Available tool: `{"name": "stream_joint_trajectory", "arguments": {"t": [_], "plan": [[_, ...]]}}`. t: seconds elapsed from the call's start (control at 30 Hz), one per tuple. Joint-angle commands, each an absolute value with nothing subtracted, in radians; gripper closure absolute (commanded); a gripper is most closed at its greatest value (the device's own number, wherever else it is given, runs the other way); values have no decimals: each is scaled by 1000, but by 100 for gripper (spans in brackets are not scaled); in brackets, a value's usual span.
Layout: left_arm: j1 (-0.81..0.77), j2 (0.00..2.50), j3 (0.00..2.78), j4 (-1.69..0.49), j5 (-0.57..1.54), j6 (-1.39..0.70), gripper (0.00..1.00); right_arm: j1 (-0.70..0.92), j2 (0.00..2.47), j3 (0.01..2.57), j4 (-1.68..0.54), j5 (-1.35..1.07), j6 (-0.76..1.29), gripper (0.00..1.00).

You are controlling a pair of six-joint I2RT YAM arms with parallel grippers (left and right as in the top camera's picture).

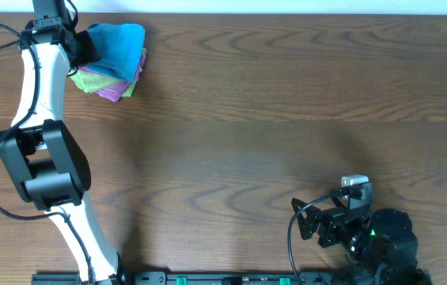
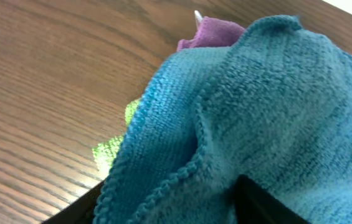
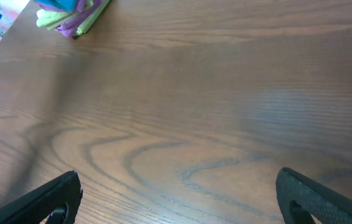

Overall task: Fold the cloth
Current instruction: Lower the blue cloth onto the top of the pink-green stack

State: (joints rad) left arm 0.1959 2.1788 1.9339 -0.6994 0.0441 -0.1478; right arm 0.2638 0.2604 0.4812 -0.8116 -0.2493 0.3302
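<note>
A blue cloth [image 1: 116, 43] lies on top of a small pile of cloths at the far left back of the wooden table. My left gripper [image 1: 81, 46] is at the pile's left edge. In the left wrist view the blue cloth [image 2: 275, 106] fills the frame and is bunched between the two dark fingers of the left gripper [image 2: 169, 202], which is opening. My right gripper [image 1: 318, 222] rests near the front right of the table. It is open and empty over bare wood in the right wrist view [image 3: 179, 193].
Under the blue cloth lie a purple cloth [image 1: 112, 91] and a green cloth [image 1: 89, 79], also seen in the left wrist view as purple [image 2: 210, 31] and green [image 2: 110, 149]. The pile shows far off in the right wrist view [image 3: 70, 15].
</note>
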Motion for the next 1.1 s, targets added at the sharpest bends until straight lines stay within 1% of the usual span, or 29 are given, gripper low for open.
{"name": "stream_joint_trajectory", "arguments": {"t": [0.0, 0.1, 0.33, 0.47, 0.73, 0.83, 1.07], "plan": [[204, 2184, 1960, -700, 8, -126, 38, 252, 255, 480, -812, -243, 344, 1], [204, 2183, 1960, -700, -11, -126, 32, 252, 255, 480, -813, -242, 344, 1], [205, 2178, 1960, -699, -56, -127, 28, 252, 255, 480, -812, -242, 344, 1], [215, 2173, 1962, -699, -62, -127, 23, 252, 255, 480, -812, -242, 344, 1], [243, 2146, 1962, -699, -62, -127, 19, 252, 255, 480, -812, -243, 344, 1], [253, 2137, 1962, -699, -62, -127, 16, 252, 255, 480, -813, -242, 344, 1], [257, 2128, 1967, -699, -62, -127, 14, 252, 255, 480, -812, -242, 344, 1]]}}
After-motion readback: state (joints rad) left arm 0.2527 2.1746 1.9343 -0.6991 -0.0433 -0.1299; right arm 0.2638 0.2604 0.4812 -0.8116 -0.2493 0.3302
